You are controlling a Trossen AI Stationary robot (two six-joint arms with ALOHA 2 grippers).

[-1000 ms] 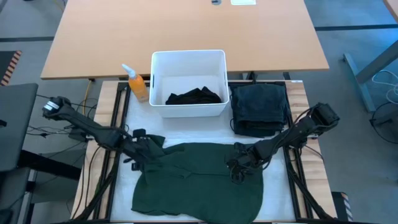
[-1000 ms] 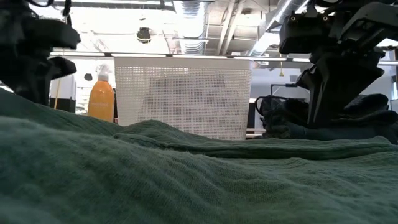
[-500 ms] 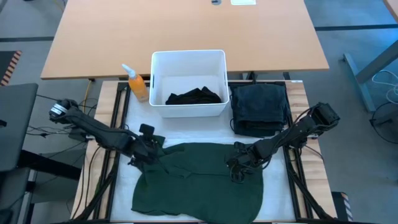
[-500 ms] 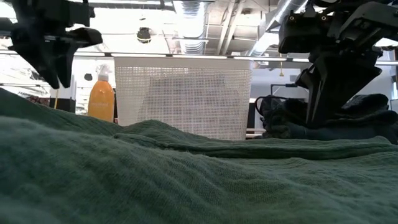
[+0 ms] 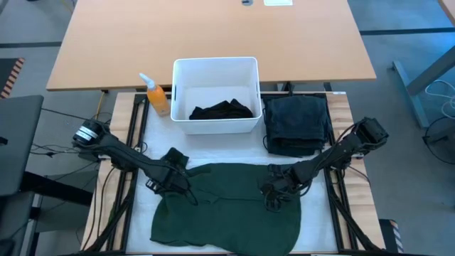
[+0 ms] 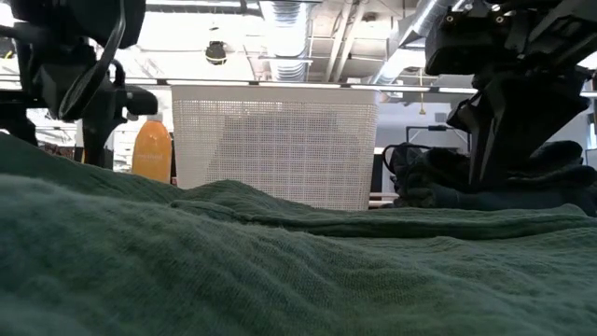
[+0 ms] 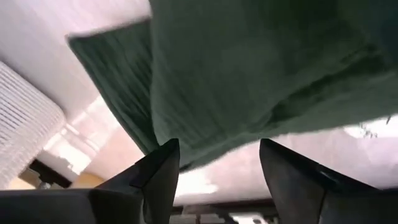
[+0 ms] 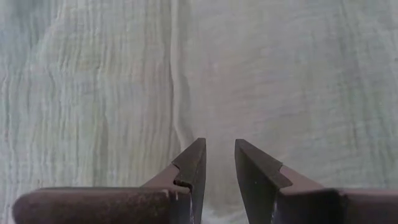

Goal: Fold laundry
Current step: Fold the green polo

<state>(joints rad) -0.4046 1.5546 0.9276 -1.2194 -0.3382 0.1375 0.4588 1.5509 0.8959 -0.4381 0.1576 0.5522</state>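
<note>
Wide tan wooden table (image 5: pixel 213 35) on grey floor (image 5: pixel 405 14); ceiling ducts (image 6: pixel 289 14) and lights overhead.

Shirt (image 5: pixel 227 203) lies spread at the front centre of the worktop (image 5: pixel 142 135). Left claw (image 5: pixel 173 179) sits at its rear left edge, right claw (image 5: pixel 274 192) on its right part. Behind stands the bin (image 5: pixel 215 122), clothing (image 5: pixel 222 109) inside; bottle (image 5: pixel 156 96) to its left, folded trousers (image 5: pixel 296 124) to its right.

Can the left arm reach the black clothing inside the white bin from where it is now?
Probably yes. The left gripper, open at the green shirt edge, is just in front of the white bin, whose top is open. Only the front wall separates it from the black clothing, so it must lift over.
</note>
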